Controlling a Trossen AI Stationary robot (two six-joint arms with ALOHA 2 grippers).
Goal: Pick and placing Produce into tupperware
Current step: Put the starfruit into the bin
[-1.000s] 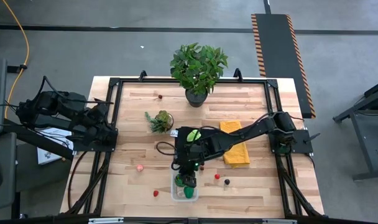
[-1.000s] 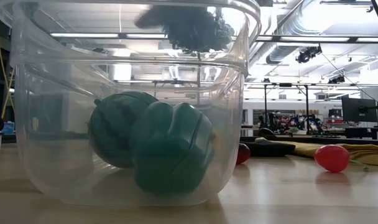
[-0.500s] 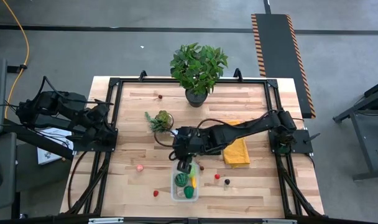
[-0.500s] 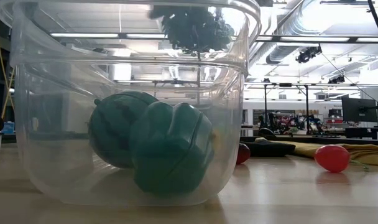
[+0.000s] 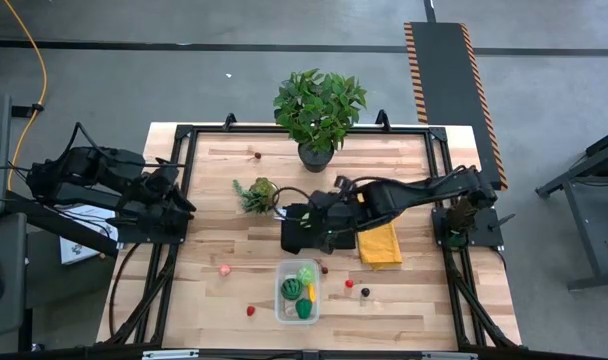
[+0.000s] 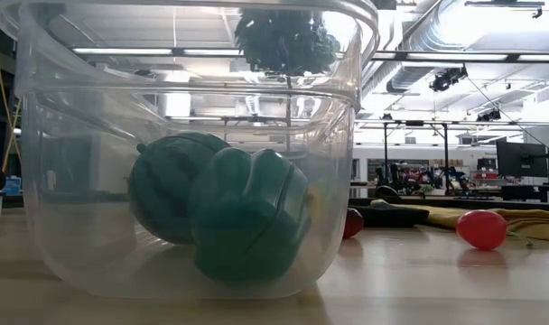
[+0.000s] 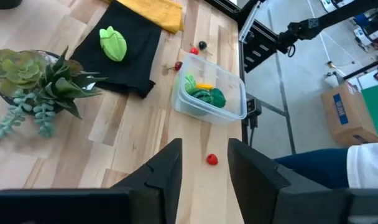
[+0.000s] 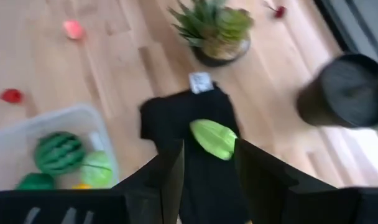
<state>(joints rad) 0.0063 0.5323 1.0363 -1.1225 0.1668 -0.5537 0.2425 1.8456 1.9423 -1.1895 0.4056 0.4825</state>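
The clear tupperware [image 5: 297,291] stands near the table's front edge and holds a striped watermelon [image 6: 171,185], a green pepper [image 6: 247,215], a lime-green piece and a yellow one. My right gripper [image 5: 300,238] hangs open above a black cloth [image 8: 195,118], just far of the tupperware. A lime-green piece of produce [image 8: 212,138] lies on that cloth, beyond the fingertips. Loose produce lies on the wood: pink [image 5: 224,269], red [image 5: 251,310], red [image 5: 349,283] and dark [image 5: 364,292]. My left gripper [image 7: 204,149] waits open at the table's left edge.
A small potted succulent [image 5: 258,193] stands beside the black cloth, a large leafy potted plant [image 5: 319,110] at the far edge. A folded yellow cloth [image 5: 380,243] lies right of the right gripper. Another red piece [image 5: 257,155] lies far back. Bare wood shows left of the tupperware.
My right gripper has risen from over the tupperware and drawn back toward the table's far edge, tipping as it went; it now hangs over the black cloth. The tupperware's far end, covered before, now shows the lime-green and yellow pieces.
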